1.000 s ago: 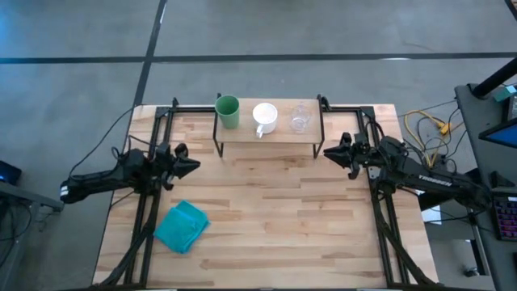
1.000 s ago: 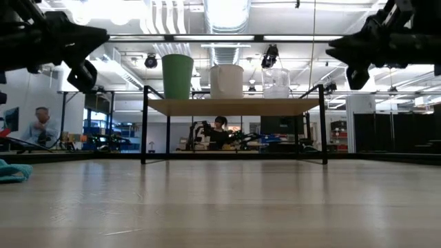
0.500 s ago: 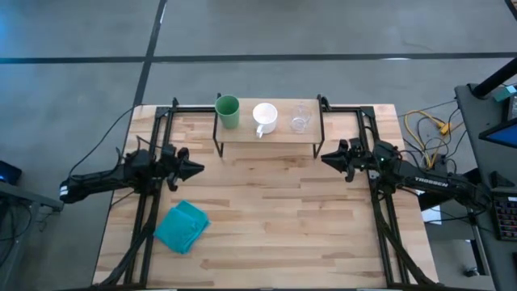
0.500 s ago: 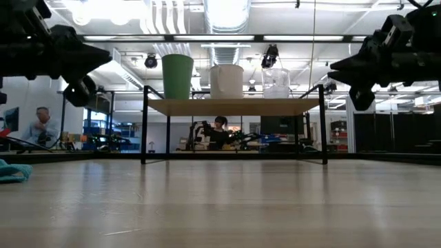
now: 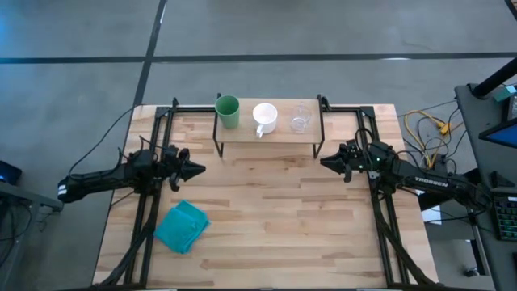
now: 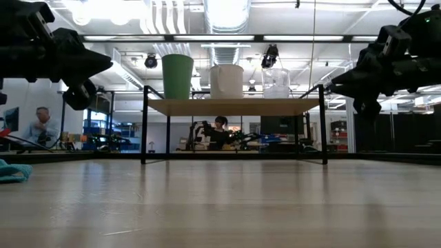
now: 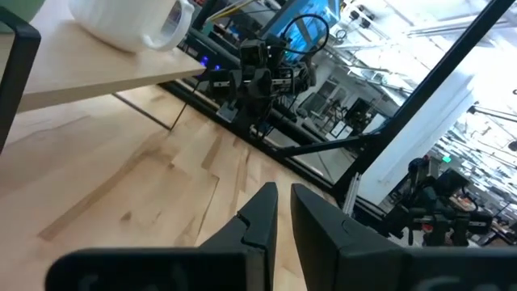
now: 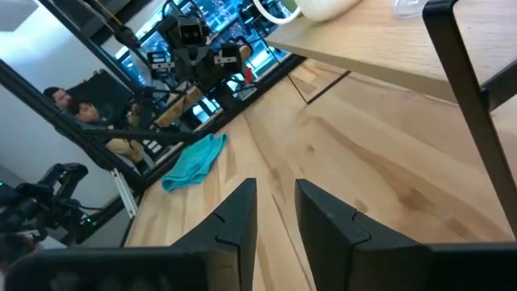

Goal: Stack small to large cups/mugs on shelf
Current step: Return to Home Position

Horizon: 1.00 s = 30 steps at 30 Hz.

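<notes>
Nesting by size calls for lifting the clear glass (image 5: 300,118) first, which is standing beside the white mug (image 5: 265,116) and green cup (image 5: 228,111) on the shelf (image 5: 279,133), while the right gripper (image 5: 326,162), fingers slightly apart and empty, is hovering nearest.

A robotics lab or workshop, by the look of it — bare concrete floor (image 5: 81,73), exposed ceiling ducts (image 6: 227,21) and strip lighting overhead. Beyond the wooden table (image 5: 266,218) stand further robot rigs (image 7: 258,73), monitors and seated people (image 6: 41,127) — apparently at workstations, though the distance blurs them.
</notes>
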Each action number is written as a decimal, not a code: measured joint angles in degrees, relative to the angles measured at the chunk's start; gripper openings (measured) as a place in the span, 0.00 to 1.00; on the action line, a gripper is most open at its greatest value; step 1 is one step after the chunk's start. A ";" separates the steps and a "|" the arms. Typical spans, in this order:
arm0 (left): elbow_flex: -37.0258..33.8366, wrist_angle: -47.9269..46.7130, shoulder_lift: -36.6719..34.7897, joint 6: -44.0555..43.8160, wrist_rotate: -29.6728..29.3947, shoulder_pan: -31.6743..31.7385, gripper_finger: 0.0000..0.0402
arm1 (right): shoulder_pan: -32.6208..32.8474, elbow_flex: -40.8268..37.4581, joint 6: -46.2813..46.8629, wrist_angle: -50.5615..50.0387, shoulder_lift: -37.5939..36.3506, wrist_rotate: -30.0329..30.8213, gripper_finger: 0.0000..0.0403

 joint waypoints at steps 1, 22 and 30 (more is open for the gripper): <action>0.00 0.00 0.22 0.08 0.00 0.00 0.06 | 0.00 0.00 -0.14 -0.05 0.00 0.01 0.20; -0.07 0.06 3.81 0.29 0.08 0.00 0.06 | 0.15 0.02 -0.82 -0.06 -0.06 0.01 0.20; -0.07 0.09 4.48 0.37 0.11 0.00 0.06 | 0.86 0.07 -0.83 -0.47 -5.17 0.00 0.18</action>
